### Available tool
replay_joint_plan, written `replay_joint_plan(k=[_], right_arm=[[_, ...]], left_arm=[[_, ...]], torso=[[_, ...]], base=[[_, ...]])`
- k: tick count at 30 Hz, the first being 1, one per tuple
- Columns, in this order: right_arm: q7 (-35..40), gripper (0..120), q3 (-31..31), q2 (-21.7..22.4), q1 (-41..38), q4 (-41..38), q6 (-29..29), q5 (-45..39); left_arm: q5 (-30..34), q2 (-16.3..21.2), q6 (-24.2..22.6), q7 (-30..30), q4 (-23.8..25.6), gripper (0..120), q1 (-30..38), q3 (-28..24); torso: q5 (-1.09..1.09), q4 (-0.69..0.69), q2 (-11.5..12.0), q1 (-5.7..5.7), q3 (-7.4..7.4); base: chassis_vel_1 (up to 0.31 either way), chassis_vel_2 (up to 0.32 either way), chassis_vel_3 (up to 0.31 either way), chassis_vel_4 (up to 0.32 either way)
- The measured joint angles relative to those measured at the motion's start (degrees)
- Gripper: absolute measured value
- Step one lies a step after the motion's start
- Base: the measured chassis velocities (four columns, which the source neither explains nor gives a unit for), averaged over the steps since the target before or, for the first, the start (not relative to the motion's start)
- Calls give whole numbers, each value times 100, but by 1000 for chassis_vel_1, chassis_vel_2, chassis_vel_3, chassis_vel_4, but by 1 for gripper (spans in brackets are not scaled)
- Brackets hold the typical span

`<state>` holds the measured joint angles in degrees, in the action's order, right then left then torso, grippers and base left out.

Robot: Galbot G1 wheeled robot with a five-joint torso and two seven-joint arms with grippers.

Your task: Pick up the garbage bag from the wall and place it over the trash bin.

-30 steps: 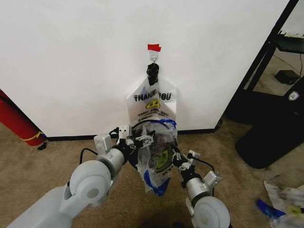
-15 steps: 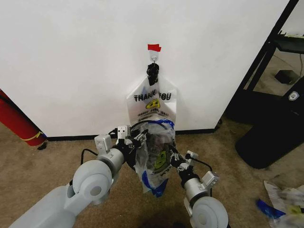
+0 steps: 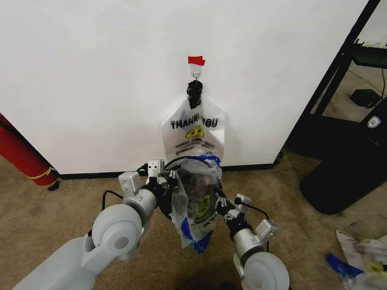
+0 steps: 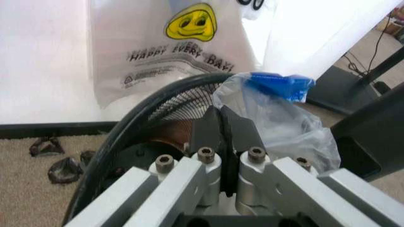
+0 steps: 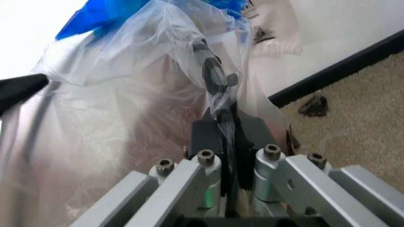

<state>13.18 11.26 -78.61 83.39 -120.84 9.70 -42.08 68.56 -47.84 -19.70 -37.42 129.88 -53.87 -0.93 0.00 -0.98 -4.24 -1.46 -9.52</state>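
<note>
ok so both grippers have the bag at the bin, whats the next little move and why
Probably spread the grippers apart and ease down. The left gripper and right gripper are each shut on the garbage bag, which hangs bunched between them at the trash bin rim. Its blue edge sits at the rim, so the mouth likely needs stretching wider than the rim to slip over it.

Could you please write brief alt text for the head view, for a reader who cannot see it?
Both grippers, left and right, pinch the blue-edged garbage bag before the white wall, where a similar printed bag hangs from a red-taped hook.
</note>
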Motion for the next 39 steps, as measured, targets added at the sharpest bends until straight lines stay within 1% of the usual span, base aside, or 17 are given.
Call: replay_joint_plan(k=[5, 8, 11, 14, 19, 26, 32, 34, 39], right_arm=[[-16, 1, -5, 31, 12, 29, 2, 18], [-59, 1, -9, 55, 37, 40, -2, 52], [-168, 1, -9, 93, 77, 71, -57, 101], [-194, 1, -2, 101, 90, 78, -80, 96], [-355, 1, 41, 162, 161, 83, -181, -8], [-442, 1, 102, 213, 183, 66, -217, -193], [-487, 1, 219, 217, 184, 92, -221, -440], [-636, 1, 314, 257, 220, 107, -262, -581], [-735, 1, 433, 272, 243, 127, -378, -845]], left_arm=[[8, 60, 11, 6, 28, 0, 84, 41], [80, 97, 11, 7, -28, 0, 200, 65], [282, 159, -16, -24, -152, 0, 320, 143], [312, 177, -24, -31, -174, 0, 320, 184], [500, 296, -69, -33, -307, 0, 197, 495], [523, 430, -62, 47, -433, 0, 37, 675], [523, 519, -43, 112, -412, 0, -97, 802], [535, 588, -24, 179, -445, 0, -181, 857], [584, 599, -16, 238, -521, 0, -260, 885]], torso=[[0, 0, 0, 0, 0], [0, 0, 0, 0, 0], [0, 0, 0, 0, 0], [0, 0, 0, 0, 0], [0, 0, 0, 0, 0], [0, 0, 0, 0, 0], [0, 0, 0, 0, 0], [0, 0, 0, 0, 0], [0, 0, 0, 0, 0]], base=[[0, 0, 0, 0], [0, 0, 0, 0], [0, 0, 0, 0], [0, 0, 0, 0], [0, 0, 0, 0], [0, 0, 0, 0], [0, 0, 0, 0], [0, 0, 0, 0], [0, 0, 0, 0]])
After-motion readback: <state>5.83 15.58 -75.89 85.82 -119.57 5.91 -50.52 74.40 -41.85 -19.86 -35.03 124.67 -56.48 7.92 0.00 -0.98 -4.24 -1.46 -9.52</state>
